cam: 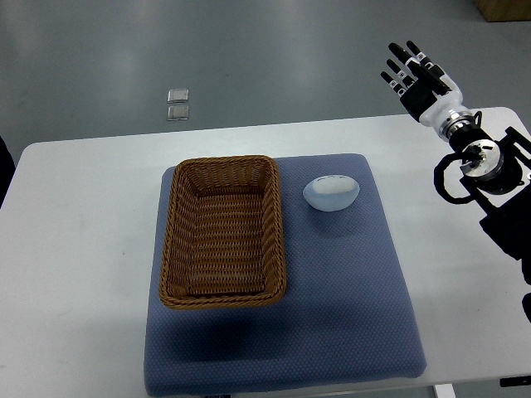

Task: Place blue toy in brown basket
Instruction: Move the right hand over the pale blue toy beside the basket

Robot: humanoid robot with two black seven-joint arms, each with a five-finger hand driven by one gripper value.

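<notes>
Covering the middle of the white table point(75, 215), a blue mat point(332, 315) carries the brown basket point(222, 232) — and just right of it, apart from its rim, the pale blue toy point(331, 192). Right hand point(417, 76) — fingers extended, holding nothing — hovers beyond the table's far right corner.

The rectangular brown basket point(222, 232) is woven wicker, ribbed and rough, with a braided rim. It sits on a square blue-grey cloth mat point(332, 307), matt with a fine dimpled weave. The rounded pale-blue toy point(331, 192) looks smooth with a soft sheen. Beneath lies a white table point(75, 249), smooth and matt. The right hand point(417, 75) shows black fingers and white shells of hard plastic, with a metallic wrist ring. The grey floor point(249, 50) is polished and faintly reflective.
</notes>
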